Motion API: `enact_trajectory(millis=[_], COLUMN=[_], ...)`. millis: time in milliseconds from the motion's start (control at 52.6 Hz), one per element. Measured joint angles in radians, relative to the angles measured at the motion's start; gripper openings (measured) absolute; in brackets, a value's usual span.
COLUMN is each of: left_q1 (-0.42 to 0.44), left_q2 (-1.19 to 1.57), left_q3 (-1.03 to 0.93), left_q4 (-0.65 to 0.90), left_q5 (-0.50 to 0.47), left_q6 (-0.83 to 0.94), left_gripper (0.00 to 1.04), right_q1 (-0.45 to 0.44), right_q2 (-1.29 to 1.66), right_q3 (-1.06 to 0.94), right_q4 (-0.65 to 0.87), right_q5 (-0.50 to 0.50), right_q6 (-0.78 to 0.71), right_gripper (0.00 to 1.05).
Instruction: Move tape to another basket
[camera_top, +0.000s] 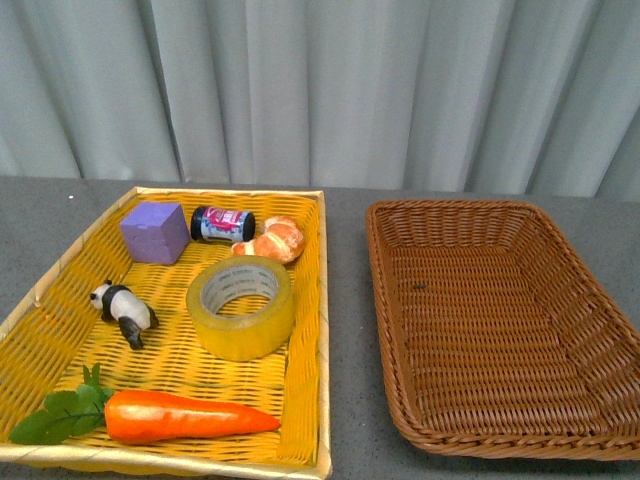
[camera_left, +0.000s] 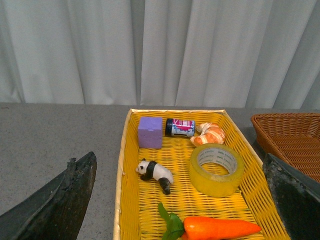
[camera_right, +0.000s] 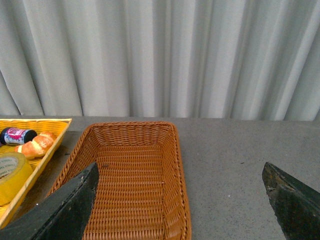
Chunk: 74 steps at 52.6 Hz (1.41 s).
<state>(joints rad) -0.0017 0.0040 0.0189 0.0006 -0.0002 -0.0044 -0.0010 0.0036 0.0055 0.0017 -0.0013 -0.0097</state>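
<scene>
Carrot (camera_top: 190, 417) lies before tape (camera_top: 240, 335), whose core print is illegible.

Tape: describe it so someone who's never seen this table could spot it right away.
Look in the yellow tray left of the brown basket. The tape lies flat near its middle, between the panda and the tray's right wall. It is the only ring there: wide, translucent yellowish, with a white core.
</scene>
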Motion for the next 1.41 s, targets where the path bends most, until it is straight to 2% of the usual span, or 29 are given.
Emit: enact_trajectory(millis=[1408], left_q1=[0.000], left_q2=[0.000], left_q3=[0.000], left_q4=[0.000], left_q5=[0.000], left_q6=[0.000], left_gripper=[0.98], right_q1=[0.000], right_q2=[0.000], right_q3=[0.000], right_q4=[0.000], right_q5=[0.000], right_q6=[0.000], right_gripper=[0.96])
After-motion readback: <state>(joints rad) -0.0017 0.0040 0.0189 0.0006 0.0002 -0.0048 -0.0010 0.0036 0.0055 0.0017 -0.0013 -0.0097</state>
